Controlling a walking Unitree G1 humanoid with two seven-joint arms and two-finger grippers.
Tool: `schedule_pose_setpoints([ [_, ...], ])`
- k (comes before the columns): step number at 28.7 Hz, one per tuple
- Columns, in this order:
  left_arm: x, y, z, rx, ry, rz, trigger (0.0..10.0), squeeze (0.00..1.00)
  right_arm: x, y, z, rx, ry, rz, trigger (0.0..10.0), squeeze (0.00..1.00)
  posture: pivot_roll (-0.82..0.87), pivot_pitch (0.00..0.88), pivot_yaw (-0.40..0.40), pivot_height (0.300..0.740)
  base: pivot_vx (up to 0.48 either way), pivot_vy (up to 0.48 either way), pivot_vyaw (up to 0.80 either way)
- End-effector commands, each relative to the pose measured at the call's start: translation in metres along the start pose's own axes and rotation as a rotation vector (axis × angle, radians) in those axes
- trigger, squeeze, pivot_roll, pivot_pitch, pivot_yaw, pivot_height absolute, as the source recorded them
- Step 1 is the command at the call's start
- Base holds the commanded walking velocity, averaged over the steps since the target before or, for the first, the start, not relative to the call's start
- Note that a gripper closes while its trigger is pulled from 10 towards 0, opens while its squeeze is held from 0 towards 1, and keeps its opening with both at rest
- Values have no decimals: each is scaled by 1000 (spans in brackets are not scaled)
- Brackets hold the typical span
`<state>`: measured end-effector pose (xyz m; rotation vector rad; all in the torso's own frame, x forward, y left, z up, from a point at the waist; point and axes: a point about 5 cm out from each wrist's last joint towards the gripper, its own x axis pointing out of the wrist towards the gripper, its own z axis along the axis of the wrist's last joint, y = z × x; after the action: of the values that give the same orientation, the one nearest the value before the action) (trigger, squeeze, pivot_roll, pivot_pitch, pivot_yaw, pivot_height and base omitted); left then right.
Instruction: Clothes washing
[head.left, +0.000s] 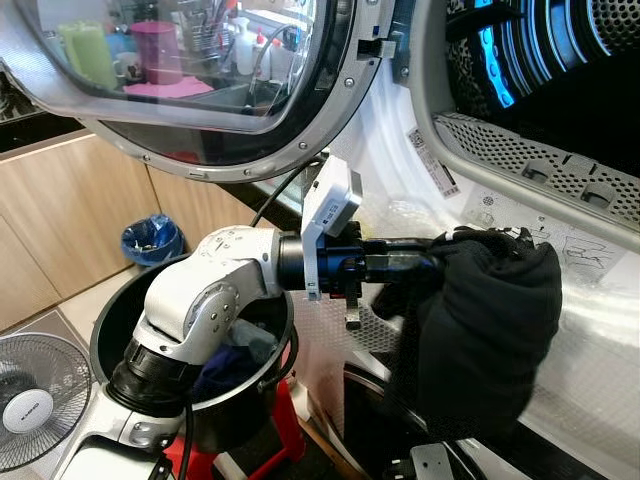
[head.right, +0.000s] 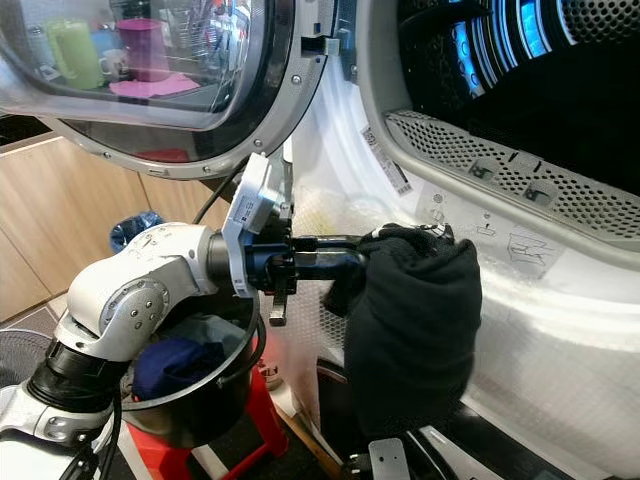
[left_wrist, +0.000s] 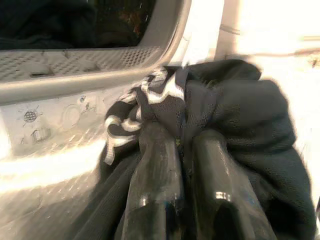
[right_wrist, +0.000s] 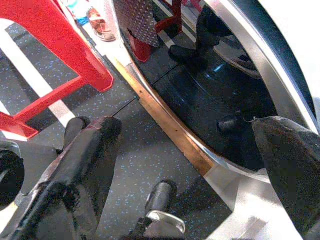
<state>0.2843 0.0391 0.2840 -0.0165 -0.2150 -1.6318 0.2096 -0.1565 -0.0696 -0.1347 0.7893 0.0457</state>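
Note:
My left gripper is shut on a black garment with white trim and holds it up in front of the washing machine, just below the lower rim of the drum opening. The cloth hangs in a bundle over the fingertips and hides them in the head views. To the left, a black bucket on a red stool holds dark blue clothes. My right gripper hangs low near the floor by the machine's base, open, with nothing between its fingers.
The round glass door stands swung open above my left arm. A small white fan and a blue bin sit on the floor to the left, before wooden cabinets. Red stool legs stand close to my right gripper.

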Motion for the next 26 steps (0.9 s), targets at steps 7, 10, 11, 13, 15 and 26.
schedule_pose_setpoints([
  [7,-15,-8,-47,-168,76,79,0,0,-12,-23,-28,47,-3,-44,10000,0,208,98,-14,740,0,0,0],
  [10,-35,-18,-69,-227,155,136,0,0,-25,-54,-44,27,-20,-87,10000,0,193,114,-14,740,0,0,0],
  [11,-37,-19,-72,-232,161,142,0,0,-27,-58,-45,26,-23,-93,10000,0,193,114,-14,740,0,0,0],
  [13,-42,-19,-78,-235,192,170,0,0,-30,-67,-46,35,-45,-99,10000,0,190,115,-13,740,0,0,0],
  [15,-55,-17,-92,-239,266,236,0,0,-37,-81,-47,37,-83,-99,10000,0,183,116,-13,740,0,0,0],
  [26,-112,-16,-144,-249,644,460,0,0,-69,-114,-30,-27,-251,28,10000,0,156,116,-16,740,0,0,0],
])
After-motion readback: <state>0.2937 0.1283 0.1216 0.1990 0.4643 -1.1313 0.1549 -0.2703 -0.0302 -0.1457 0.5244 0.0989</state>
